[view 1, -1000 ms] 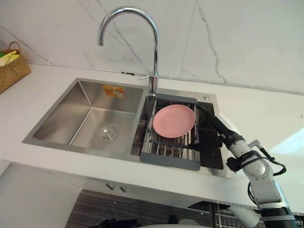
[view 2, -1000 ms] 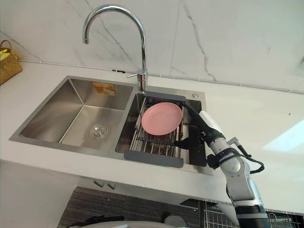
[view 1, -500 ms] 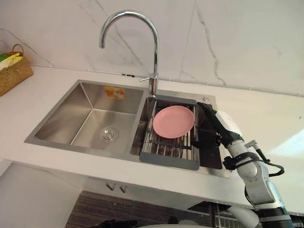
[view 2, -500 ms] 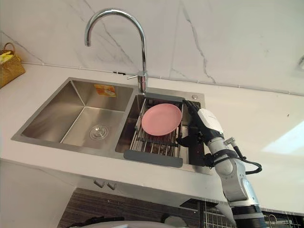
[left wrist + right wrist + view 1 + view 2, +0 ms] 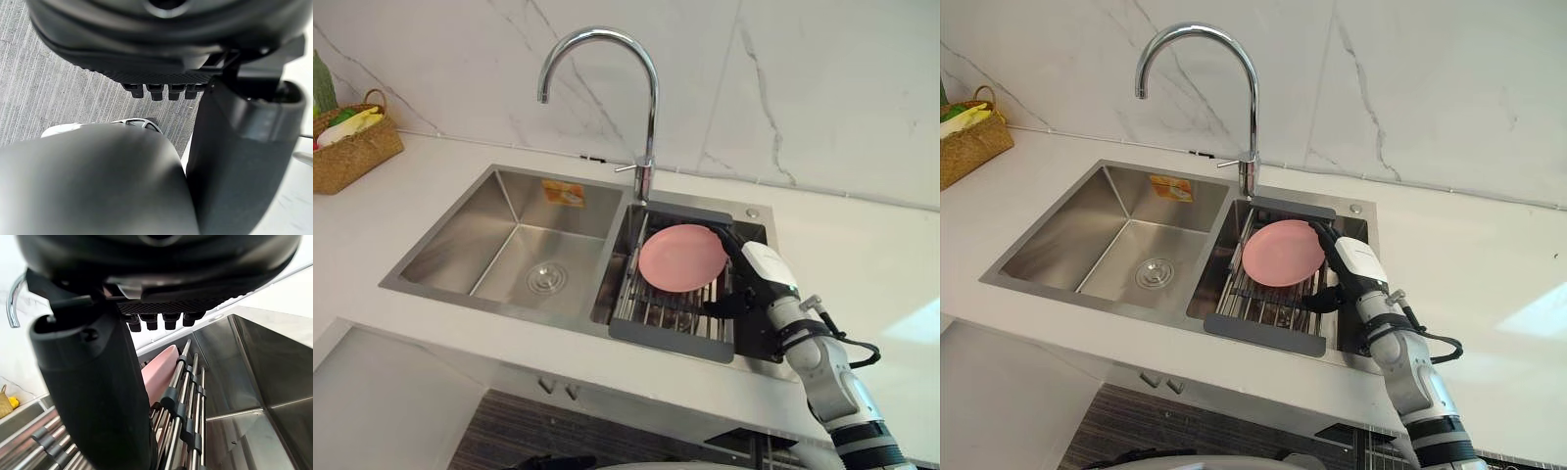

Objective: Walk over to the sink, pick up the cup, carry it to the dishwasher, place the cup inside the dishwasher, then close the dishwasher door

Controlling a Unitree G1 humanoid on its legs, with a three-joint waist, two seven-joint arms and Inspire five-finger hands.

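A pink plate (image 5: 680, 257) lies tilted on a grey dish rack (image 5: 671, 330) set across the sink's right basin. My right hand (image 5: 759, 269) reaches into that basin beside the rack, its fingers straight and close to the plate's right rim, its thumb (image 5: 93, 382) pointing at the rack bars (image 5: 183, 401). It holds nothing. The plate's edge (image 5: 159, 372) shows just past the fingers in the right wrist view. What lies under the rack is too dim to tell. My left hand (image 5: 161, 44) hangs over grey floor, relaxed and empty.
The steel sink's left basin (image 5: 524, 250) holds only its drain. A tall curved faucet (image 5: 649, 98) rises behind the divider. A wicker basket (image 5: 352, 147) stands on the white counter at far left. Marble wall behind; counter edge in front.
The camera has shifted, sliding the whole scene rightward. My right hand has moved forward and left over the right basin, ending close beside the plate and rack.
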